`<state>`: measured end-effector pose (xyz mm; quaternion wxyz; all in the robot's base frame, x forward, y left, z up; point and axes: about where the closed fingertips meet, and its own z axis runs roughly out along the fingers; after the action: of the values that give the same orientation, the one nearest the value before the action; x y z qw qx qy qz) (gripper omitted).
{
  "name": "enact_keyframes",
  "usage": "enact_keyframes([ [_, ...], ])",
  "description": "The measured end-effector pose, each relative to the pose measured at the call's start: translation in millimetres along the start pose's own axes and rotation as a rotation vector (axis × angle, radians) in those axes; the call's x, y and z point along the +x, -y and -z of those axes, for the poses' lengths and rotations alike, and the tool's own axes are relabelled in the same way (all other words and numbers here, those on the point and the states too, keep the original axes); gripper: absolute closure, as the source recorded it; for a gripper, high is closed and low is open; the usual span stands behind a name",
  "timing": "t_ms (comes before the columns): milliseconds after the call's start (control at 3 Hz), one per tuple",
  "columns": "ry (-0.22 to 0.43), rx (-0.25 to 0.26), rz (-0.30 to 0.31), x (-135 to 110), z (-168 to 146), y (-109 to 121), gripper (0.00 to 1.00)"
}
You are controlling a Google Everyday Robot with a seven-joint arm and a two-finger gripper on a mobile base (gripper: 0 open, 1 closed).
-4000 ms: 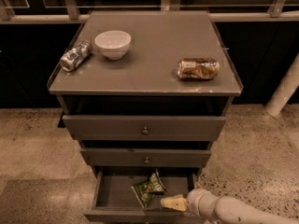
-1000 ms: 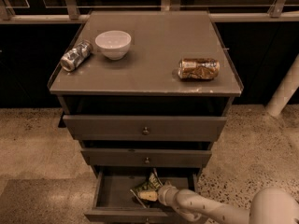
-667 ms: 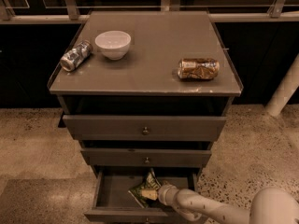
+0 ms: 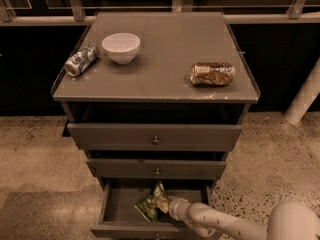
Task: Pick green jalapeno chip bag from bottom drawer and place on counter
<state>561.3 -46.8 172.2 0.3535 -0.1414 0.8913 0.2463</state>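
The green jalapeno chip bag (image 4: 150, 206) stands crumpled and tilted inside the open bottom drawer (image 4: 119, 205), near its middle. My gripper (image 4: 170, 207) is down in the drawer, right against the bag's right side. Its white arm (image 4: 225, 226) comes in from the lower right. The gripper's tip is in view. The counter (image 4: 165, 44) is the grey top of the cabinet, well above the gripper.
On the counter are a white bowl (image 4: 121, 46), a silver can (image 4: 81, 59) lying at the left and a crushed brown-gold can (image 4: 212, 73) at the right. The top drawer (image 4: 155, 136) and middle drawer (image 4: 156, 169) stick out slightly. A white post (image 4: 305, 96) stands at the right.
Over four seconds my gripper has moved left in the drawer, up against the bag, and the bag has tipped more upright. Over the last second my arm has hardly moved, but my gripper has been closing.
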Motion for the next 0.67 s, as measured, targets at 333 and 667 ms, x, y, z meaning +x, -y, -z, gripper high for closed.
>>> enact_keyframes([
  [333, 0.0, 0.0, 0.0, 0.0, 0.0, 0.0, 0.89],
  [667, 0.0, 0.0, 0.0, 0.0, 0.0, 0.0, 1.0],
])
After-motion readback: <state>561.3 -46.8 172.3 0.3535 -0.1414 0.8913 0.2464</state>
